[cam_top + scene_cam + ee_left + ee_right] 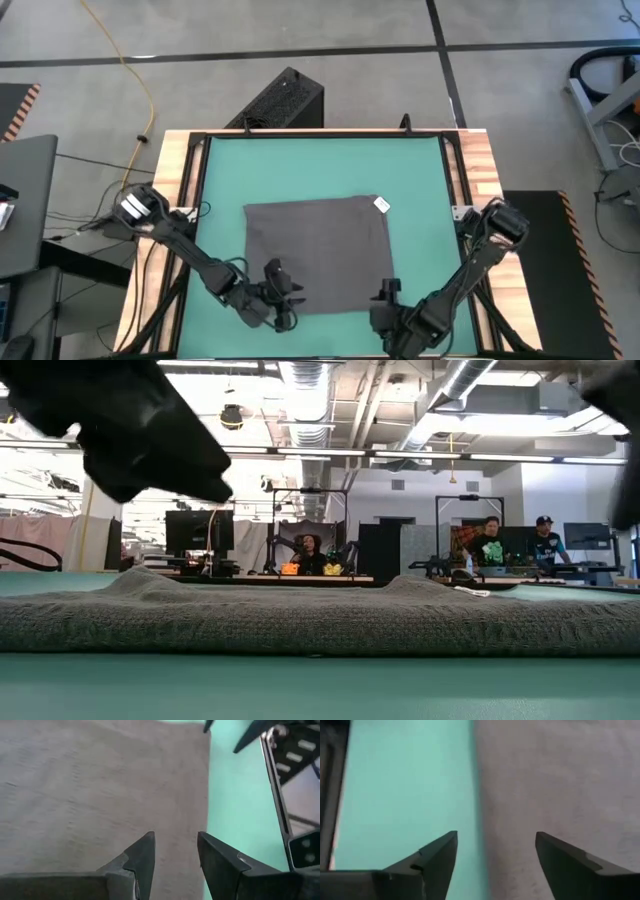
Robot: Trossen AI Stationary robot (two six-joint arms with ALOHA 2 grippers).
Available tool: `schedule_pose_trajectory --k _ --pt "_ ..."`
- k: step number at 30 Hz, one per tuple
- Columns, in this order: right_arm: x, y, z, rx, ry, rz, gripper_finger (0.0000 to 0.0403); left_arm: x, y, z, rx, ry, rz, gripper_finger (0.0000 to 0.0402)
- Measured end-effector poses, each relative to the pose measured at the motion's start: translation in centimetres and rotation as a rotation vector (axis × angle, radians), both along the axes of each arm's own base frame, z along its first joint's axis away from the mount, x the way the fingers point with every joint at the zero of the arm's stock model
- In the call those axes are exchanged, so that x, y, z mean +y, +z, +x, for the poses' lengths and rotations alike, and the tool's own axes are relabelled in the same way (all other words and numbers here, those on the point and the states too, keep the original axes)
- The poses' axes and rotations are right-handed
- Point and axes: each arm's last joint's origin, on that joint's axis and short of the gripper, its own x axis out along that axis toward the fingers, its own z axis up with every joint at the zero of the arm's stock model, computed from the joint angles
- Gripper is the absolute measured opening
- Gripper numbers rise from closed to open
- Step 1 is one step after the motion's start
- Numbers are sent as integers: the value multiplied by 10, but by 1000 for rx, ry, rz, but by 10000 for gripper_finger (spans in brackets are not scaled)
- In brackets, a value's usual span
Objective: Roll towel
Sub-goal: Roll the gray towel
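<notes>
So here's the towel, a dark charcoal-grey cloth spread flat and unrolled in the middle of the green mat, far smaller than the mat around it. Its weave looks soft and slightly nubbly, and from the low view its near edge runs thick across the whole width, with gentle humps toward the far side. A small white label tag sits at the far right corner of the fabric.

Down at the near edge, both arms are in. The left gripper is at the towel's near edge, left of the middle, over the fabric; in its wrist view the fingers stand partly apart above the cloth, close to the towel's near edge, with nothing between them. The right gripper is at the near-right corner, and its fingers are spread wide, straddling the towel's near edge, one over bare mat, the other over cloth, gripping nothing.

The mat lies on a wooden surface with a black frame. There are no containers on it. Beyond the surface, people sit at desks in the room behind.
</notes>
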Motion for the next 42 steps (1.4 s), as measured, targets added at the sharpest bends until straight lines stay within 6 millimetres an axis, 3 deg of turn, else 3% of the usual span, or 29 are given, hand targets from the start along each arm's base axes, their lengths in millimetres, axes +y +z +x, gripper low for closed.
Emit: schedule_pose_trajectory --k 7,19,25,30,38,42 --pt "8 -31 5 155 -18 -126 295 -7 -9 12 4 4 47 137" --pt "14 -30 7 317 -90 -360 292 -8 -18 22 -13 -50 21 137" --pt "9 -30 6 373 -159 -338 282 -8 -17 23 -17 -65 5 137" --pt "9 -31 11 358 -180 -295 218 -10 -18 22 11 -133 -3 136" --pt "8 -31 13 379 -197 -268 22 -13 -22 22 35 -204 -14 75" --pt "8 -31 12 382 -197 -272 23 -11 -32 25 43 -186 0 33"
